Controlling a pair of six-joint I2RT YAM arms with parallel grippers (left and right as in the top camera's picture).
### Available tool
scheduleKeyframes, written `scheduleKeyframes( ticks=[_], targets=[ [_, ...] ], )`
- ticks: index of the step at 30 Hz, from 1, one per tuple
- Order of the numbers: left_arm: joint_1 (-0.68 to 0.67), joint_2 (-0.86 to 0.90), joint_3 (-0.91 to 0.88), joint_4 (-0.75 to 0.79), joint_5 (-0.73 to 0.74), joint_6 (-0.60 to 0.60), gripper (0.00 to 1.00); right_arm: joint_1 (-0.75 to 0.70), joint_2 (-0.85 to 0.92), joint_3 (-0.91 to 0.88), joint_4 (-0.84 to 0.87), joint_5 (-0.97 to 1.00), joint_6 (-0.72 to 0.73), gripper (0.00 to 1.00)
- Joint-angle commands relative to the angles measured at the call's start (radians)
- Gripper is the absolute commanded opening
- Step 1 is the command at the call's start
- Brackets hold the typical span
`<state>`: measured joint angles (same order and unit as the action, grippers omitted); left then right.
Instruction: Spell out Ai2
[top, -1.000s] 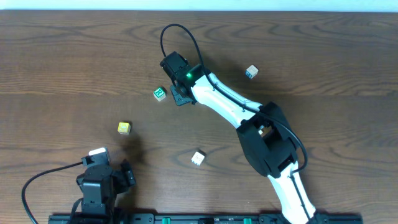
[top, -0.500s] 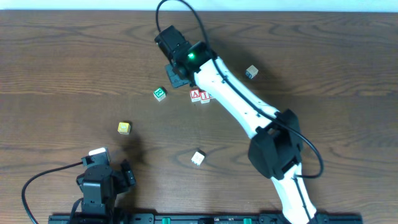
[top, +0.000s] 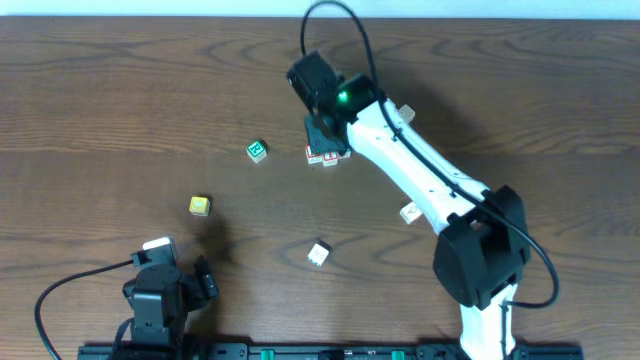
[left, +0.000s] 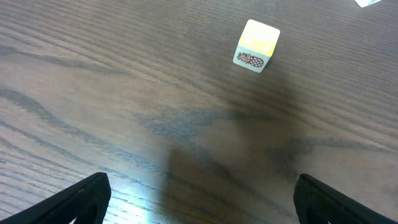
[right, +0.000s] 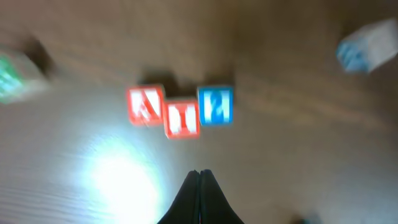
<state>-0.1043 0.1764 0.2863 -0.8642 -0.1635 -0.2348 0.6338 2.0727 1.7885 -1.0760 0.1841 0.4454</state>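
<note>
In the right wrist view three letter blocks lie in a row: a red A block (right: 145, 104), a red i block (right: 181, 119) set slightly lower, and a blue 2 block (right: 216, 104). My right gripper (right: 199, 173) is shut and empty, hovering just short of them. In the overhead view the right gripper (top: 320, 130) sits over the row (top: 322, 156), partly hiding it. My left gripper (left: 199, 202) is open and empty near the front left edge (top: 170, 282).
A green block (top: 257, 150) lies left of the row. A yellow pineapple block (left: 257, 45) lies ahead of the left gripper, also in the overhead view (top: 200, 205). A white block (top: 318, 253), a tan block (top: 408, 212) and a blue-marked block (right: 370, 46) lie scattered.
The right arm has swung right, away from the green block, and its gripper now sits over the letter row. The tan block has come into view. The left arm has not moved.
</note>
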Motion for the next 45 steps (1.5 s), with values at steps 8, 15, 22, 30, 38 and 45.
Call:
scheduleKeyframes(
  ticks=[8, 15, 22, 30, 38, 45],
  targets=[
    [0.006, -0.007, -0.003, -0.011, 0.0, 0.011, 0.95, -0.006, -0.053, -0.256, 0.159, -0.149, -0.002, 0.02],
    [0.006, -0.007, -0.003, -0.011, 0.0, 0.011, 0.95, -0.006, -0.052, -0.32, 0.269, -0.127, -0.006, 0.02],
    [0.006, -0.007, -0.003, -0.011, 0.0, 0.011, 0.95, -0.006, -0.036, -0.327, 0.322, -0.101, -0.028, 0.01],
    [0.006, -0.007, -0.003, -0.011, 0.0, 0.011, 0.95, -0.01, -0.023, -0.327, 0.351, -0.068, -0.032, 0.02],
    [0.006, -0.007, -0.003, -0.011, 0.0, 0.011, 0.95, -0.014, -0.003, -0.327, 0.37, -0.068, -0.035, 0.01],
    [0.006, -0.007, -0.003, -0.011, 0.0, 0.011, 0.95, -0.014, 0.0, -0.327, 0.382, -0.069, -0.035, 0.01]
  ],
)
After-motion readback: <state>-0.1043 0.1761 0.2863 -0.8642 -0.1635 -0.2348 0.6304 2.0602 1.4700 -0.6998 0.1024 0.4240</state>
